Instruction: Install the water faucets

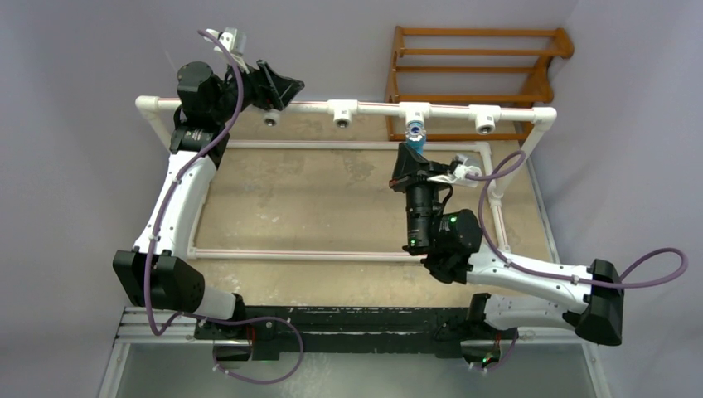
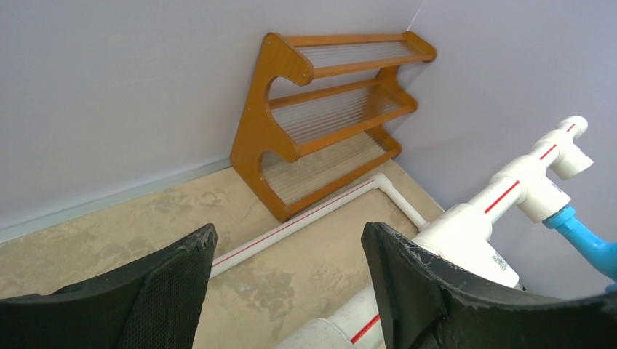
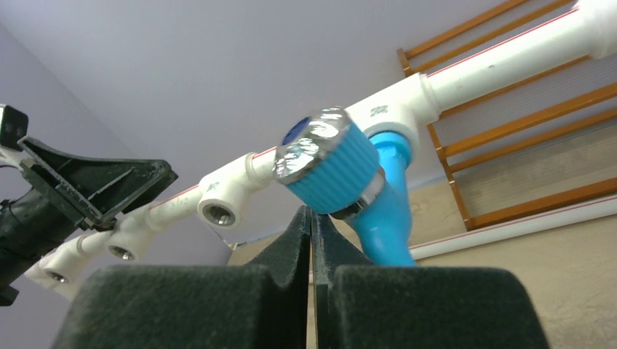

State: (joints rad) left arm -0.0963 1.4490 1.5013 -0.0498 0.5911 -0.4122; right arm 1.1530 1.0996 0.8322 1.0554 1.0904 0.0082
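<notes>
One blue water faucet (image 1: 414, 133) hangs from a tee fitting (image 1: 414, 110) on the raised white pipe rail; its ribbed knob (image 3: 331, 171) with a silvery cap points toward my right wrist camera. My right gripper (image 3: 311, 216) is shut with nothing between its fingers. Its tips sit just under the knob, beside the blue body (image 3: 389, 218); whether they touch it I cannot tell. My left gripper (image 2: 287, 240) is open and empty, up at the rail's left end (image 1: 278, 87), one finger (image 2: 415, 291) against the pipe. The faucet (image 2: 589, 243) shows far down the rail.
Four tee fittings (image 1: 271, 116) (image 1: 342, 114) (image 1: 487, 120) on the rail have bare threaded openings. A white pipe frame (image 1: 332, 254) lies on the beige tabletop. A wooden rack (image 1: 477, 79) leans on the back wall behind the rail.
</notes>
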